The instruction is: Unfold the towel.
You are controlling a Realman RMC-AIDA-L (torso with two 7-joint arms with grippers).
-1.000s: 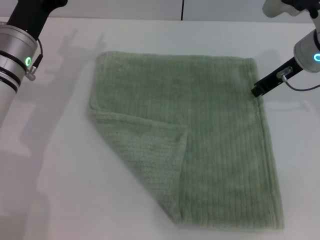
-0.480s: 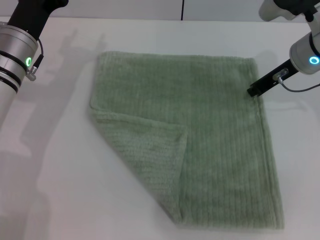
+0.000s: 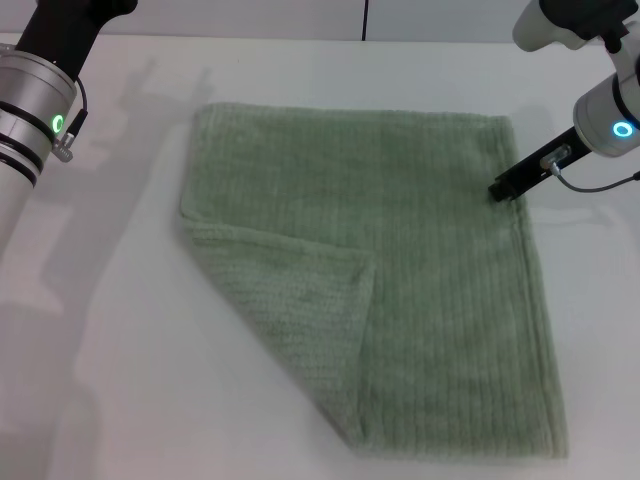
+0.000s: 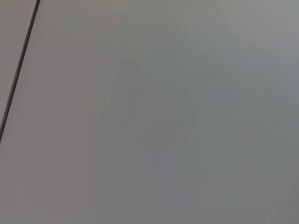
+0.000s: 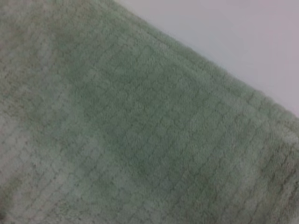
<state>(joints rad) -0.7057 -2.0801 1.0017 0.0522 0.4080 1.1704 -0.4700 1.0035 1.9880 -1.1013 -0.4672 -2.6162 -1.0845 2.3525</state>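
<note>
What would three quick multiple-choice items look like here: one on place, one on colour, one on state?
1. The right claw is at:
A. the towel's right edge
B. the folded corner
C. the towel's near edge

2. The towel is:
A. white
B. sage green
C. blue

3. The towel lies:
A. fully flat
B. rolled up
C. flat with one corner folded over

1 A: the right claw sits at the towel edge on the right.
2 B: green ribbed cloth.
3 C: the folded corner lies on top, near left.

Bright even light, soft shadows, blurred wrist views
</note>
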